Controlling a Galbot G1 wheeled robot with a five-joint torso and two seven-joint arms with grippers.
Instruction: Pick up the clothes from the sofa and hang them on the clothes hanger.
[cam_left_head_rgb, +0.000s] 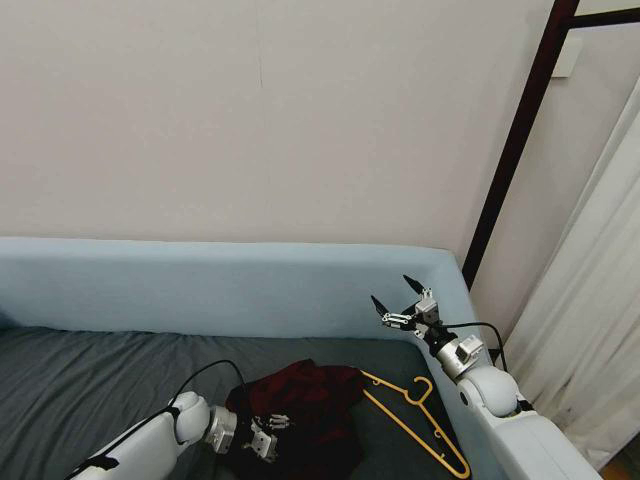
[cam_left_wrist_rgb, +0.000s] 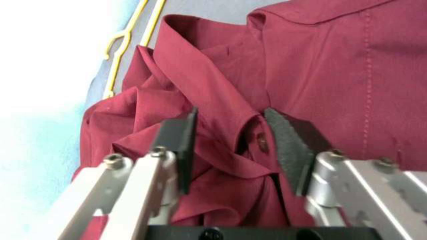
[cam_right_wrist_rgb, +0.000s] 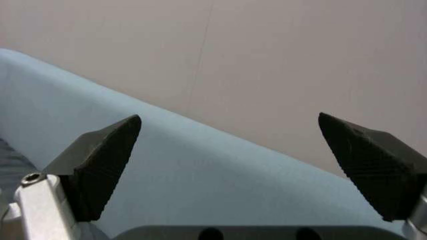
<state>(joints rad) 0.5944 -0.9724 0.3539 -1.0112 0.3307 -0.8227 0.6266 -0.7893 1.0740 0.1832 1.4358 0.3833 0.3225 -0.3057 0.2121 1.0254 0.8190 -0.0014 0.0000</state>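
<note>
1. Lower centre: left gripper (cam_left_head_rgb: 262, 440) open, fingers straddling a fold of the shirt (cam_left_head_rgb: 315, 400), probably to pinch it.
2. Shirt lies crumpled on the sofa (cam_left_head_rgb: 200, 290), beside the hanger (cam_left_head_rgb: 425, 425).
3. Centre right: right gripper (cam_left_head_rgb: 392, 293) open, idle.

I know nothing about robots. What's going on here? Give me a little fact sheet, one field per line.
Setting: light blue sofa against a plain wall
Garment: dark red shirt, crumpled on the grey seat
Hanger: yellow hanger, lying on the seat beside the shirt
Left arm: left hand open, down on the shirt, a fold between its pads
Right arm: right hand open, empty, raised near the sofa's corner
Progress: shirt not yet lifted
</note>
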